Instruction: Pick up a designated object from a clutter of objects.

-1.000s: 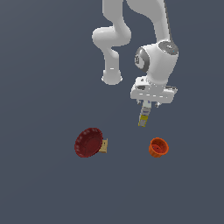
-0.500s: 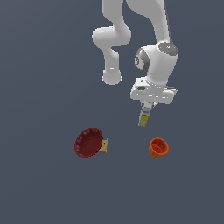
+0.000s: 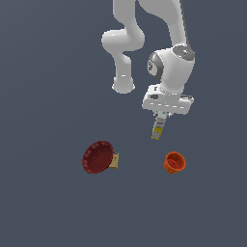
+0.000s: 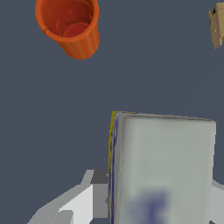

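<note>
- The gripper [image 3: 160, 117] hangs under the white arm [image 3: 170, 72] and its fingers [image 4: 94, 194] are pressed against the carton [image 3: 157, 128], so the carton is pinched between them.
- The carton is held in the gripper, a little tilted, with its yellow lower end pointing down. It is still down at the dark floor [image 3: 48, 202], not clearly lifted.
- In the wrist view the white face of the carton [image 4: 164, 168] fills much of the picture, with a blurred blue mark on it and a thin yellow edge at one side.
- The orange cup [image 3: 174, 162] stands on the floor, lower than the carton and a little to the exterior view's right.
- The dark red bowl [image 3: 97, 157] lies tilted on the floor, well apart from the cup, on the exterior view's left.
- A small tan block [image 3: 115, 161] is just beside the bowl, on its side toward the cup.
</note>
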`<state>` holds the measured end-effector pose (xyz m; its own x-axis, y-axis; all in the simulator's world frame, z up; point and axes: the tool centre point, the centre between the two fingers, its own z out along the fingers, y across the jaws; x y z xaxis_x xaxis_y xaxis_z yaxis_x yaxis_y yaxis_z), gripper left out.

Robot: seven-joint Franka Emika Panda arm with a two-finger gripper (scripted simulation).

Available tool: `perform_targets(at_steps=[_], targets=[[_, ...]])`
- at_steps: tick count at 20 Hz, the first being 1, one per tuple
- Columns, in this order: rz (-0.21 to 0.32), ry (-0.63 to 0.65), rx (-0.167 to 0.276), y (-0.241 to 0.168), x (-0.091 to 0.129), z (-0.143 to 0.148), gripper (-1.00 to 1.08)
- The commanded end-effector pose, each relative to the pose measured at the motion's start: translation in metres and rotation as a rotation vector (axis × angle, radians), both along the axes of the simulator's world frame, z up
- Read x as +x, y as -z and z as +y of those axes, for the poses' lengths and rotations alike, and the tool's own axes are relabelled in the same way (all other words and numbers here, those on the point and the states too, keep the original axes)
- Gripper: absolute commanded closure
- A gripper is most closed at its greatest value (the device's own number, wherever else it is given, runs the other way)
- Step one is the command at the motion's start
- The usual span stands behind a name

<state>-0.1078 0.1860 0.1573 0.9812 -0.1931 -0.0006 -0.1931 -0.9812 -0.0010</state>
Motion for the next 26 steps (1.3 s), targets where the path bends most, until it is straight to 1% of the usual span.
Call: perform_targets(at_steps=[1,6,10,26], targets=[[-0.001,0.001,0.001,-0.005,0.003,-0.007,1.08],[0.000,0.000,0.002,-0.020,0.012,-0.032,1.08],[0.000,0.000,0.003,-0.040,0.024,-0.063,1.08],[0.000,0.001,0.001,-0.143,0.087,-0.229,1.08]])
